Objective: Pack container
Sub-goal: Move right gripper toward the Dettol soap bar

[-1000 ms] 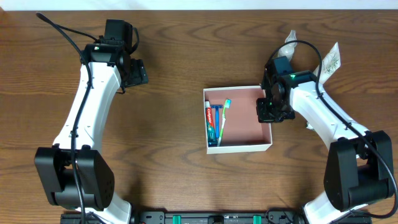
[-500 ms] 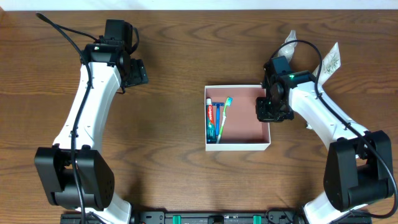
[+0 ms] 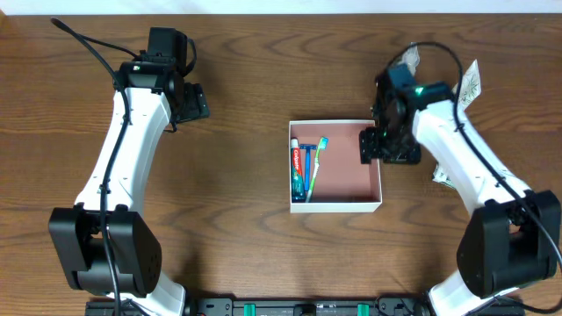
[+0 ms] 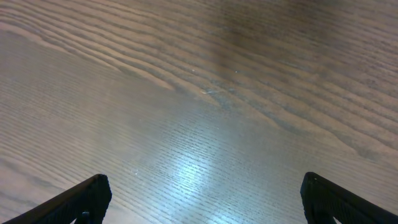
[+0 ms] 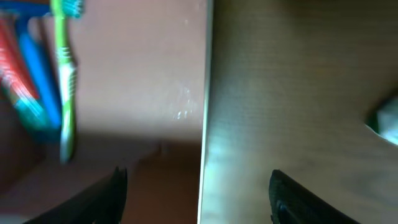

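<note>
The container (image 3: 367,203), a shallow white-walled box with a pinkish-brown floor (image 5: 143,74), sits mid-table. Along its left side lie a red toothpaste tube (image 3: 297,163), a green toothbrush (image 3: 315,167) and a blue item between them. My right gripper (image 3: 386,147) is open and straddles the container's right wall (image 5: 204,93): one finger hangs over the inside, the other over the table, and neither touches the wall. Far off at the upper left, my left gripper (image 3: 190,102) is open wide over bare wood (image 4: 205,124), holding nothing.
Pale packets (image 3: 465,85) lie at the back right, behind my right arm. A small green-and-white packet (image 3: 439,175) peeks out from under that arm, just right of the container. The left arm's cable (image 3: 88,39) trails toward the far left corner.
My right gripper was shut on the container's right wall and has opened, letting it go. It has risen slightly. The left arm has not moved.
</note>
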